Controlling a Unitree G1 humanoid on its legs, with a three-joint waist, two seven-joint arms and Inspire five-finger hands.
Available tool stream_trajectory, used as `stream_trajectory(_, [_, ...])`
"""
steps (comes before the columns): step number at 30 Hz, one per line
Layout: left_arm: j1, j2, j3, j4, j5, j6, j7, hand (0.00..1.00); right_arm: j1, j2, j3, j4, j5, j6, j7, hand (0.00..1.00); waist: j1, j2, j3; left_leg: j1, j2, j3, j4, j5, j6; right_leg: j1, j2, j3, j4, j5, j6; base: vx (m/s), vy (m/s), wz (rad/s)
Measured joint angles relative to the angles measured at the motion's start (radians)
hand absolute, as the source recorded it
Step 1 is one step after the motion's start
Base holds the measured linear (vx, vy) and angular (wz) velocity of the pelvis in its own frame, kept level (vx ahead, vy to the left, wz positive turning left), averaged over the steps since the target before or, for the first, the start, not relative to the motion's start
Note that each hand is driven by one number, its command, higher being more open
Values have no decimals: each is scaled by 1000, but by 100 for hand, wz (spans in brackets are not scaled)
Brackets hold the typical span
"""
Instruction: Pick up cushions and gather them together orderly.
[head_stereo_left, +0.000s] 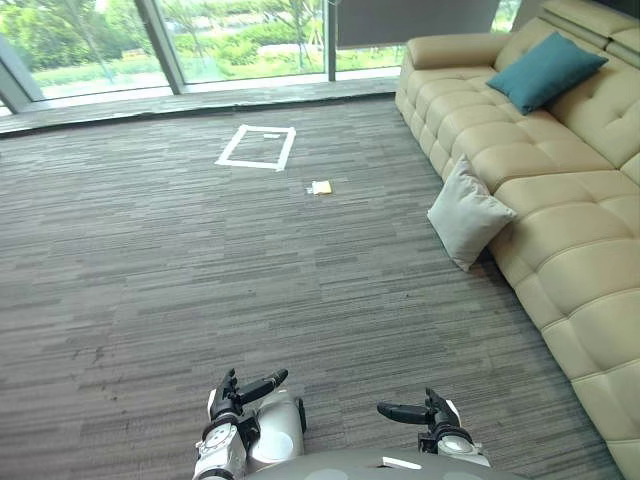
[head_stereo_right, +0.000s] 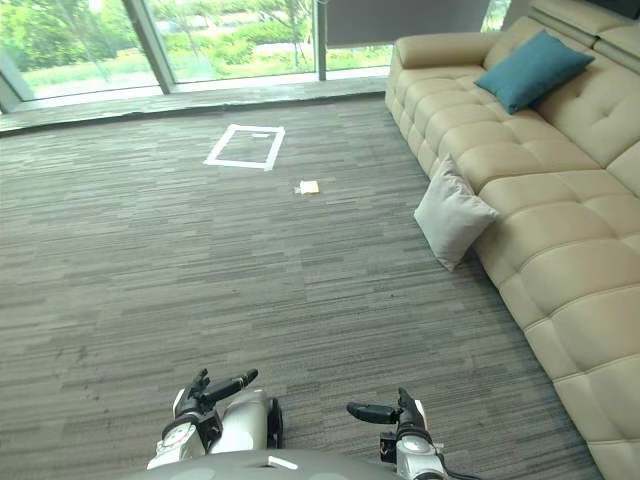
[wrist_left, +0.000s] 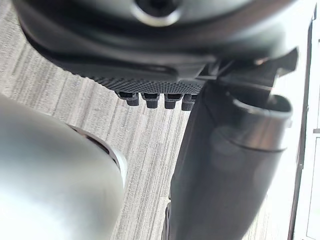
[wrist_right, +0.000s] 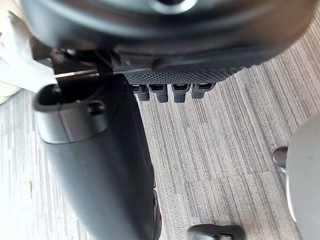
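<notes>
approach: I walk up to grey cushion (head_stereo_left: 468, 213) leaning on sofa (head_stereo_left: 560, 190) first | left hand (head_stereo_left: 238, 398), right hand (head_stereo_left: 428, 411) empty, fingers loose | then two-hand grab

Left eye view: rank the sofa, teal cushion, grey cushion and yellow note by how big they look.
Largest: sofa.
Next: teal cushion and grey cushion look about alike. The teal one lies farther from the camera, so I won't rank them.
Smallest: yellow note on the carpet.
</notes>
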Motion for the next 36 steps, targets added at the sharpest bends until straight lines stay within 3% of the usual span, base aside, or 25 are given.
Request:
stream_trajectory(2, [-1,23,-6,7,11,0,-2,100,21,26,12,-6,0,-1,2,100,1,-57,-32,7,-58,42,23,-58,48,-74,-74,48,146,9,6,587,329,-14])
stream_trajectory(3, [-10,28,-6,21,11,3,0,100,21,22,18,-6,0,-1,7,100,0,-60,-34,23,-75,60,50,-100,72,-107,-97,64,255,34,38,514,296,-8])
stream_trajectory(4, [-12,29,-6,28,11,6,2,100,20,20,20,-6,0,-1,7,100,0,-59,-33,33,-79,68,55,-112,80,-122,-103,73,300,48,48,504,294,-28])
stream_trajectory(5, [-18,31,-10,54,10,12,14,100,7,18,22,-14,-1,-3,9,100,-1,-47,-26,99,-90,92,51,-159,99,-231,-114,122,568,159,91,386,226,-32])
stream_trajectory(6, [-21,31,-13,59,10,12,15,100,6,18,23,-20,-1,-5,9,100,-1,-44,-22,115,-91,96,46,-167,99,-254,-113,127,622,167,102,582,317,-53])
stream_trajectory(7, [-27,25,-20,81,9,23,17,100,4,15,31,-50,-1,-20,12,100,-4,-22,-4,225,-95,115,0,-195,98,-380,-126,91,866,168,103,455,222,-35])
stream_trajectory(9, [-28,24,-37,81,10,24,20,100,5,15,31,-62,-1,-27,12,100,-5,-14,-2,283,-98,123,-41,-200,99,-438,-136,46,917,159,89,343,125,-26])
stream_trajectory(10, [-18,27,-75,81,11,24,21,100,4,14,31,-77,-2,-43,9,100,-14,-3,2,381,-96,128,-121,-201,96,-512,-148,-77,878,127,38,309,36,-12])
stream_trajectory(12, [-11,31,-83,81,11,24,20,100,3,16,30,-79,-3,-49,9,100,-23,-7,1,441,-93,129,-168,-201,92,-536,-150,-167,784,103,17,286,-10,-2])
stream_trajectory(14, [-7,33,-84,82,11,24,20,100,-9,21,27,-84,-5,-57,8,100,-40,-8,1,500,-78,131,-224,-207,70,-585,-127,-276,594,98,7,353,-99,-1])
stream_trajectory(16, [-2,36,-94,83,11,24,18,100,-26,28,15,-76,-9,-55,10,100,-53,-7,2,531,-67,131,-258,-212,47,-601,-95,-311,413,119,7,408,-159,-2])
stream_trajectory(17, [3,43,-103,87,12,24,15,100,-34,32,-2,-61,-11,-53,11,100,-57,-12,3,561,-72,123,-276,-220,30,-586,-72,-311,298,235,-58,486,-192,-4])
stream_trajectory(18, [1,32,-115,104,12,27,15,100,-37,24,-14,-60,-18,-50,10,100,-54,9,3,579,-56,113,-281,-223,23,-570,-54,-321,298,223,-85,407,-148,-4])
stream_trajectory(20, [1,19,-115,104,30,28,8,100,-39,21,-43,-61,-20,-44,10,100,-57,30,0,576,-36,91,-256,-212,15,-567,-33,-320,313,171,-97,522,-236,-12])
stream_trajectory(22, [-2,16,-111,104,47,29,4,100,-40,20,-63,-59,-20,-37,8,100,-59,35,0,558,-16,76,-171,-212,9,-535,-18,-324,303,142,-101,463,-272,-2])
stream_trajectory(23, [-2,14,-97,97,52,29,-1,100,-34,13,-69,-56,-20,-28,6,100,-59,37,1,508,13,53,-6,-204,-24,-481,2,-331,263,133,-102,380,-245,5])
stream_trajectory(24, [5,8,-64,83,51,28,-6,100,-26,7,-66,-56,-20,-23,5,100,-59,38,5,424,48,20,209,-172,-93,-419,27,-331,214,131,-103,326,-203,-2])
stream_trajectory(26, [15,-5,-19,54,51,21,-3,100,-20,-4,-45,-49,-20,-24,1,100,-57,44,6,307,91,14,471,-175,-95,-346,67,-305,159,124,-115,314,-108,-39])
stream_trajectory(27, [17,-11,-7,40,50,21,-4,100,-28,-7,-33,-37,-19,-23,1,100,-54,42,7,252,95,17,526,-187,-76,-315,79,-281,136,123,-116,248,-22,-62])
stream_trajectory(29, [16,-9,-2,24,48,18,-2,100,-32,-6,-26,-18,-17,-19,0,100,-40,32,11,190,90,52,482,-224,-50,-271,83,-223,104,124,-112,220,42,-88])
stream_trajectory(31, [16,-12,-2,19,47,8,-2,100,-28,-5,-27,-18,-15,-13,-1,100,-31,28,13,155,78,65,337,-238,-27,-238,77,-170,72,126,-100,242,90,-92])
stream_trajectory(33, [12,-10,-2,19,43,-1,-2,100,-27,-4,-27,-18,-13,-8,-3,100,-29,20,17,130,56,43,184,-234,-25,-207,62,-138,48,122,-85,303,152,-54])
stream_trajectory(35, [6,-6,-1,19,40,-3,-2,100,-22,-3,-26,-16,-9,-3,-10,100,-27,5,20,93,5,-41,24,-207,-23,-180,33,-98,24,110,-59,353,215,-48])
stream_trajectory(36, [-2,-7,0,20,36,-3,1,100,-22,-6,-18,-7,-9,-3,-15,100,-18,5,21,70,-17,-78,-63,-160,-29,-165,15,-69,12,95,-33,371,264,-51])
